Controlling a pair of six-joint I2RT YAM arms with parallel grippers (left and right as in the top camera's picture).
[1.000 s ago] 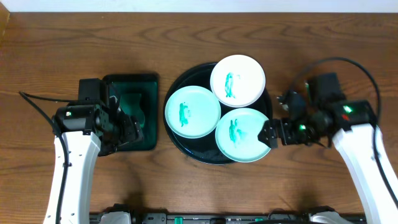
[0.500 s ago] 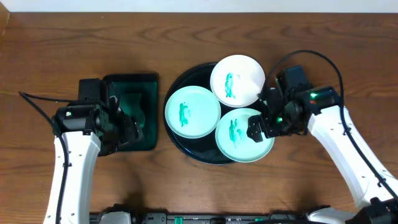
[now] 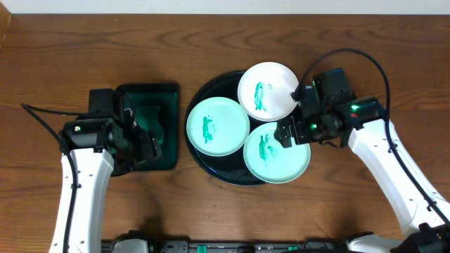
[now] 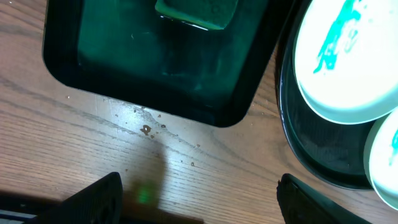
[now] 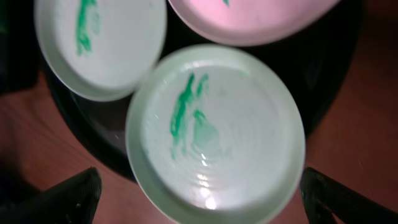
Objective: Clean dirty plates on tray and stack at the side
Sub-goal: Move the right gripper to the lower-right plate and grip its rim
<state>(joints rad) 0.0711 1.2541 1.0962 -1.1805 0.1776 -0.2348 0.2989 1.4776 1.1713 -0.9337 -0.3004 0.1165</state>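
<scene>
Hovering over the nearest plate (image 3: 276, 152), the right hand (image 5: 200, 198) has its fingers spread wide and holds nothing; its wrist camera looks straight down on that plate's teal smear. All three dirty plates lie in the round black tray (image 3: 211, 169). The left plate (image 3: 217, 126) and the far plate (image 3: 267, 90) crowd the near one, and their rims meet or overlap, though I cannot tell which rim lies on top. Each plate carries a green smear at its centre, and none stands on the bare table (image 3: 84, 49) beside the tray, so the task looks to be at its very start: taking hold of the first plate. The left hand (image 4: 202, 200) is also spread and empty, well above the near part of the rectangular green tray (image 4: 155, 99), where the sponge (image 4: 196, 12) lies untouched. The next move probably calls for the right hand to cross to the left plate's right rim and close on it, lifting without dragging the neighbours. The left hand must reach into the green tray for the sponge, so that the plate can be wiped.
</scene>
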